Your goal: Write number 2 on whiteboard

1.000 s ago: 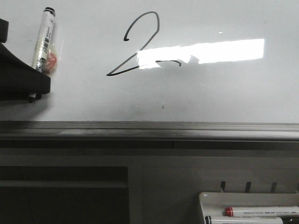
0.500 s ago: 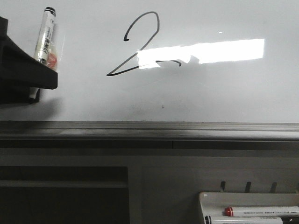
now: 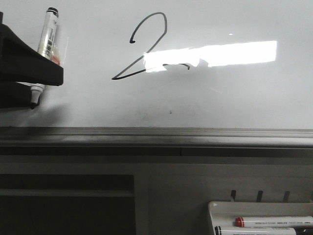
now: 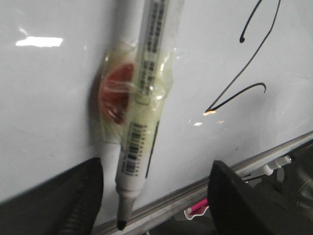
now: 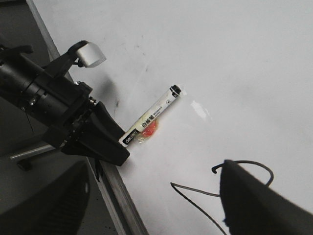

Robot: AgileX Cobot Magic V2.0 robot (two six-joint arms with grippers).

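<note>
The whiteboard (image 3: pixel 234 98) fills the front view, and the number 2 (image 3: pixel 156 41) is drawn on it in thin black line, its tail partly lost in glare. A white marker (image 3: pixel 48 34) with a red lump taped to it lies against the board at the far left. My left gripper (image 4: pixel 156 166) is open. Its black fingers (image 4: pixel 83 196) stand wide on either side of the marker's (image 4: pixel 142 127) tip end and do not touch it. The number 2 (image 4: pixel 244 68) lies off to one side. My right gripper (image 5: pixel 154 169) is open and holds nothing, over the board's near rim beside the stroke (image 5: pixel 195 191).
A grey metal rim (image 3: pixel 156 134) runs along the board's near edge. A small white tray (image 3: pixel 220 208) at the lower right holds spare markers, one with a red cap (image 3: pixel 239 222). In the right wrist view the left arm (image 5: pixel 54 103) reaches over the rim at the marker (image 5: pixel 151 117).
The left gripper has shifted along the marker, so the black tip now shows below its finger. The marker and the drawn 2 stay where they were.
</note>
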